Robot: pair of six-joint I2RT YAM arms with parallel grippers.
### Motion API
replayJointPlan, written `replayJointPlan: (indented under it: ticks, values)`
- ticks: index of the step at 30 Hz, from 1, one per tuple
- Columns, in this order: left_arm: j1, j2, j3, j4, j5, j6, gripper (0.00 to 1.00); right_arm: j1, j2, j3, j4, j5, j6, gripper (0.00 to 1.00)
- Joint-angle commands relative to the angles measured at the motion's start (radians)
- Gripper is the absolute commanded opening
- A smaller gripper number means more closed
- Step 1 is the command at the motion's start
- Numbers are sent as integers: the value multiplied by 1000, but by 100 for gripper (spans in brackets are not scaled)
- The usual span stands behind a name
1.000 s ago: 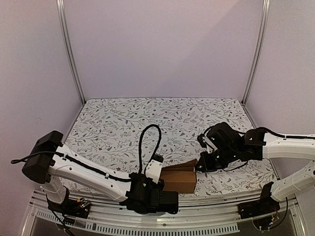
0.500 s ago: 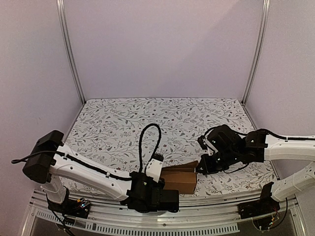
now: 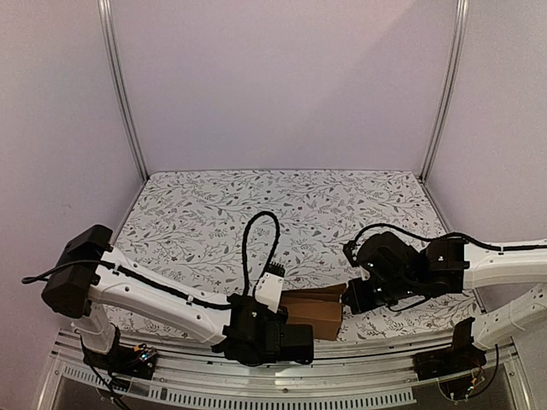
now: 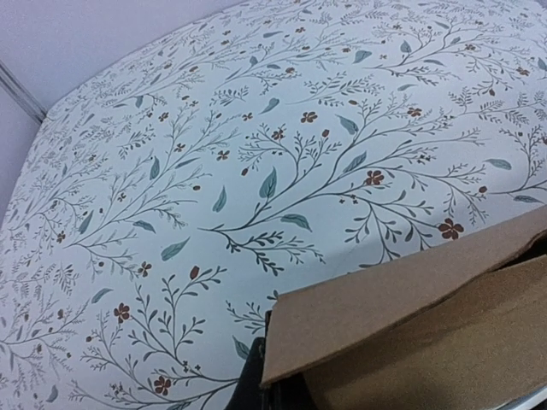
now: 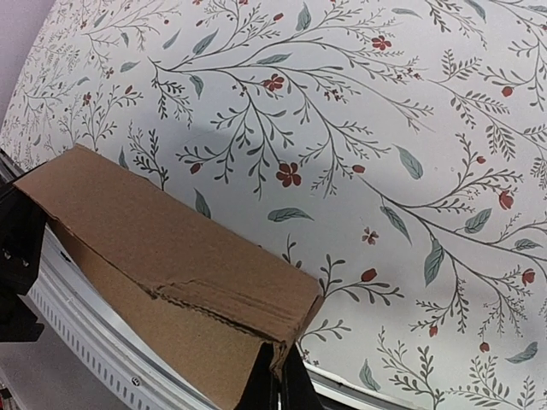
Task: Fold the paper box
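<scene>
At the near edge of the counter [image 3: 214, 222], we pinch the box [image 3: 313, 313] from both ends, left tool [image 4: 259, 389] clenched on a flap and right tool [image 5: 279, 386] clenched on the opposite corner, seemingly steadying it for folding.

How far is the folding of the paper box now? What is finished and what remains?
Done: the paper box already has an oblong body, lying at the near edge of the table. In hand: the left gripper and the right gripper each pinch one end. Left: the left wrist view shows a flap apart from the body, with a dark gap, so closing it probably remains.
</scene>
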Motion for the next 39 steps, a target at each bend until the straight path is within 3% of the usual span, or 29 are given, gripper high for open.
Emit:
replayJointPlan:
  ticks: [1,12,39]
  values:
    - [13,73,-4,64,207,18,0,53,-8,-19,60,25,36,0]
    - [16,80,4,56,219,12,0,131,21,3,58,89,83,0]
    - [14,78,8,31,217,-10,0,173,69,105,67,94,137,0]
